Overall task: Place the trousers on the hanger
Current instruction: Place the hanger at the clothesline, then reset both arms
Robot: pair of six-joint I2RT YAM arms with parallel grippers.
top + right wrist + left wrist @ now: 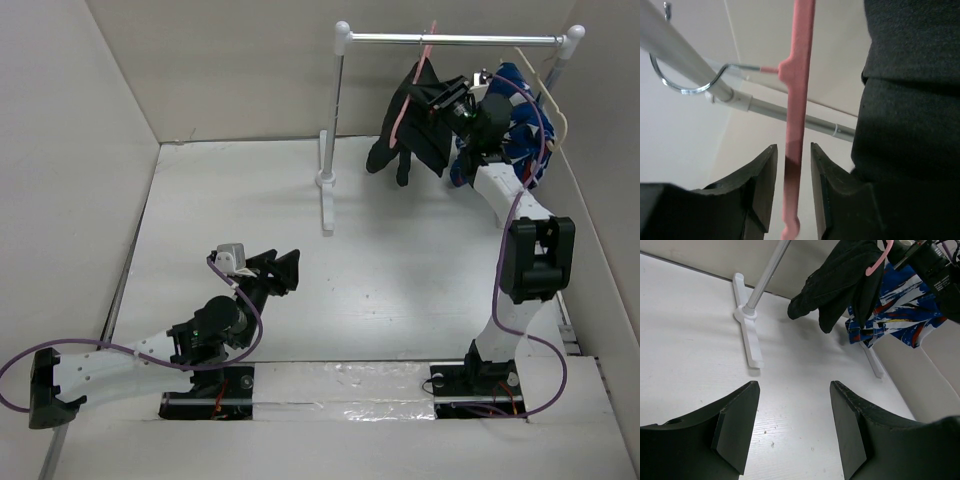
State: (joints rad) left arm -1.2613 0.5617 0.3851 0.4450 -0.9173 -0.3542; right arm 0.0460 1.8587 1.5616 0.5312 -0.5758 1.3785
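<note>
The black trousers (405,150) hang draped over the pink hanger (408,95), whose metal hook (685,87) sits on the rack's rail (450,40). My right gripper (432,95) is up at the hanger. In the right wrist view its jaws (792,165) stand on either side of the pink hanger arm (799,75), with a narrow gap on each side, and the trousers (912,125) hang to the right. My left gripper (285,268) is open and empty, well above the table; its view shows the trousers (840,280) and hanger (877,262) far off.
A blue, white and red patterned garment (520,130) hangs on the same rail, right of the trousers. The rack's left post and white foot (327,200) stand mid-table. Cardboard walls enclose the white table.
</note>
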